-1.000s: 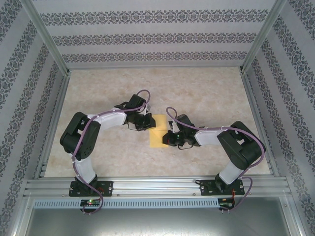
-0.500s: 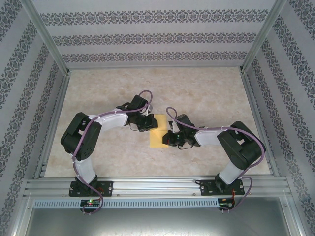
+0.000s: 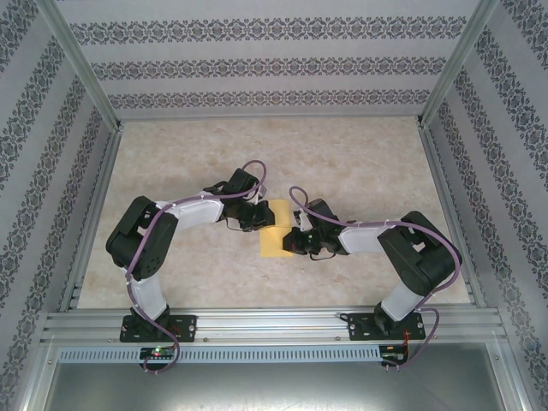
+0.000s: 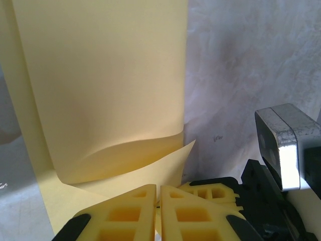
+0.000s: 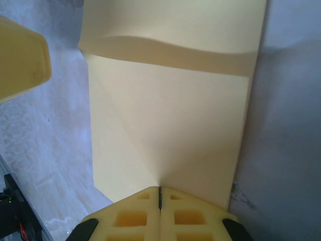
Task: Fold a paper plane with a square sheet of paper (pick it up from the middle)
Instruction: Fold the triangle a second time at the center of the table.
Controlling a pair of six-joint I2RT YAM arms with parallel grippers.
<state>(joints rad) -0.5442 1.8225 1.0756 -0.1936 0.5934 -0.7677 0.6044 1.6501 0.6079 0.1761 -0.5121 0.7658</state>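
Your left tool (image 4: 159,189) has edged a little nearer the yellow sheet (image 3: 275,246) in the middle of the desk (image 3: 360,154); your right tool (image 5: 159,190) has kept its place. Both are at the sheet, the left slightly open and drawing a curled flap over, the right closed tight and pinching the opposite edge. You look early on: one fold half made, no nose or wings yet. Nothing else lies nearby, but your two wrists crowd each other

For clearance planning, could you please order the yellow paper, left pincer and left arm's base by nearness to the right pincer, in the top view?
From the right pincer:
1. yellow paper: at its fingertips, leftward.
2. left pincer: across the paper, farther back.
3. left arm's base: near edge, far left.
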